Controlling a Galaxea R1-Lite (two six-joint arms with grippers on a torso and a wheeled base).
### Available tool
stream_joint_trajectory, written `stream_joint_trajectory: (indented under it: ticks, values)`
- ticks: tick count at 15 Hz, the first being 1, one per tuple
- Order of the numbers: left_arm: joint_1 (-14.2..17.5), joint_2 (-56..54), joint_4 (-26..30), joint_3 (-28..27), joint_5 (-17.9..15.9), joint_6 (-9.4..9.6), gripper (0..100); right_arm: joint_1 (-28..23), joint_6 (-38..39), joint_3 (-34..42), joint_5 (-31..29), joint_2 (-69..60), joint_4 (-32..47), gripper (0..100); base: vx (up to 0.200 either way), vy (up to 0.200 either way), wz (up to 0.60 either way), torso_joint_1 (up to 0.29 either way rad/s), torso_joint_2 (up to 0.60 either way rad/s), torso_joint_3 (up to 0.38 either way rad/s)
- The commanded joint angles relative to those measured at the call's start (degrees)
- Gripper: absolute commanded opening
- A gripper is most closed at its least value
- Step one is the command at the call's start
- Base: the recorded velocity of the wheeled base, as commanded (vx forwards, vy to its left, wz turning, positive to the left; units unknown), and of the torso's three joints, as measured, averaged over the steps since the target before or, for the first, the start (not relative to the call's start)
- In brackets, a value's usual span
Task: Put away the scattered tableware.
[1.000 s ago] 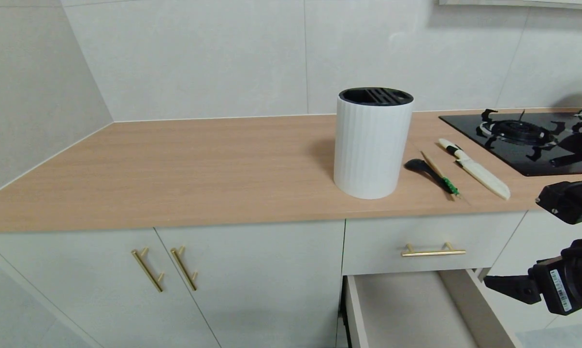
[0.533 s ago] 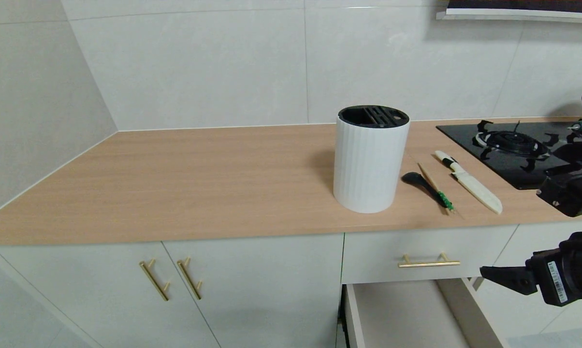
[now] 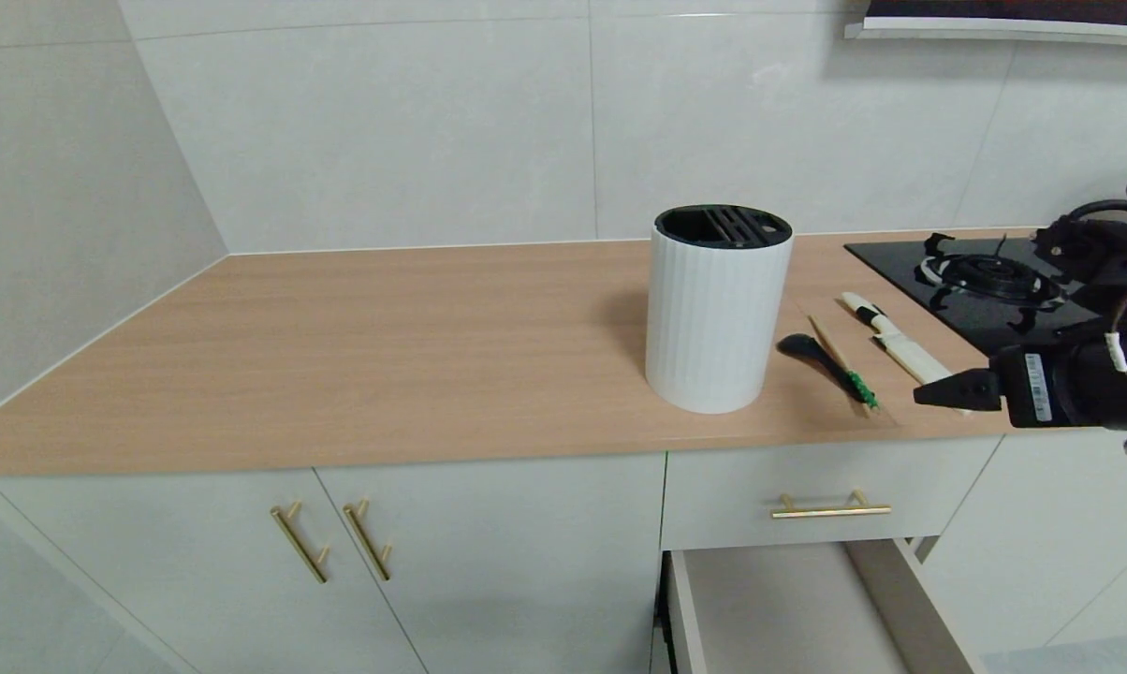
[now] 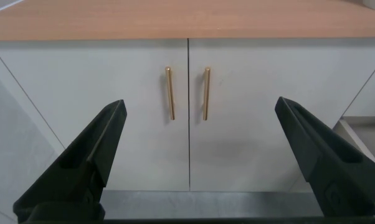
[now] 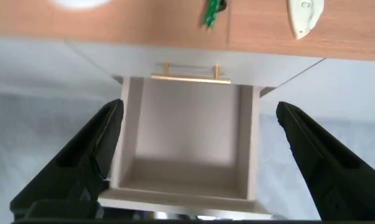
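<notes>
We see the holder (image 3: 718, 314) upright on the counter (image 3: 386, 356), set back from the front edge. A long stretch of wood runs between it and the side wall (image 3: 58, 187) on our left. To the holder's right the tableware lies flat in a narrow strip before the stove (image 3: 985, 290).

The spoon (image 3: 812, 353) has its bowl just beside the holder's base, and its stem runs toward the front edge. The chopsticks (image 3: 840, 360) lie along the spoon and close on it at their green end, which stops near the edge. The knife (image 3: 900, 351) lies apart from them on the stove side, handle away from us and blade tip near the front edge.

Our right gripper (image 3: 933, 393) hangs out in front of the counter's edge, to the right of the green end. In the head view it covers the knife tip. The right wrist view shows that tip and the green end well apart from the fingers (image 5: 94, 155). Its jaws stand wide apart. Below it the lower drawer (image 3: 779, 599) is pulled out, its side walls framing a pale floor, under the shut top drawer (image 3: 807, 473).

Our left gripper (image 4: 200, 107) sits low before the two doors (image 4: 250, 143). It faces the door handles (image 4: 169, 93) under the counter's edge, jaws wide apart.
</notes>
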Motion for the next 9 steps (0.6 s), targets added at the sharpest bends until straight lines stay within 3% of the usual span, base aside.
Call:
stream_joint_trajectory:
  ticks: [1,4,6,9]
  values:
    - [-0.05,0.05,-0.06,0.02,0.01,-0.01,100,-0.57,2.69,-5.46,0.10,8.12,2.21,100,0.000,0.000,0.00,0.000,0.00,0.000]
    - [0.04,0.05,0.02,0.02,0.10,-0.01,100,-1.72,3.13,-5.55,0.01,12.69,0.71,100,0.000,0.000,0.00,0.000,0.00,0.000]
    - [0.04,0.05,0.02,0.02,0.01,-0.01,100,-1.72,6.38,-5.20,-0.08,15.33,-5.35,100,0.000,0.000,0.00,0.000,0.00,0.000]
    - [0.04,0.05,-0.06,0.02,0.01,-0.01,100,-1.63,6.73,-4.58,-0.17,18.67,-8.25,100,0.000,0.000,0.00,0.000,0.00,0.000]
